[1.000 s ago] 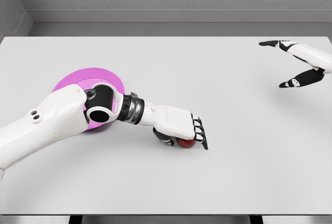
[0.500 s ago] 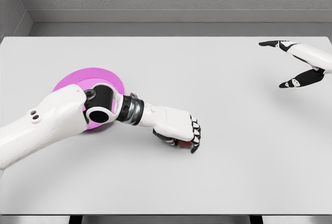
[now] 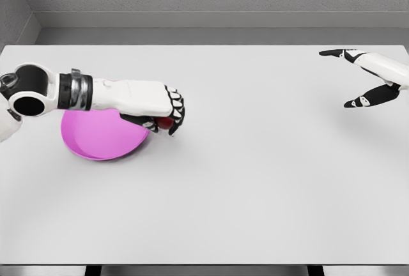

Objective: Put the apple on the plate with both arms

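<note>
The left robot hand [image 3: 167, 115] is curled tight around the apple [image 3: 165, 122]. Only a small bit of red shows under the fingers [image 3: 176, 111]. The apple is up in the air, just at the right edge of the pink plate [image 3: 96, 142]. It looks to be over the rim, or just past it; I cannot tell which. The plate sits on the white bench [image 3: 255, 174], partly hidden under the arm.

The right robot hand [image 3: 358, 78] is far away, at the right side of the bench. Its fingers are spread wide and it holds nothing.

I think this is the carry step, and it is nearly done. The apple is in the hand and close to the plate, but not yet on it.

Next, the left robot hand should go a little more to the left, so the apple is over the middle of the plate. Then it should go down low and let go softly. If it lets go too near the rim, the apple may roll off onto the bench.
</note>
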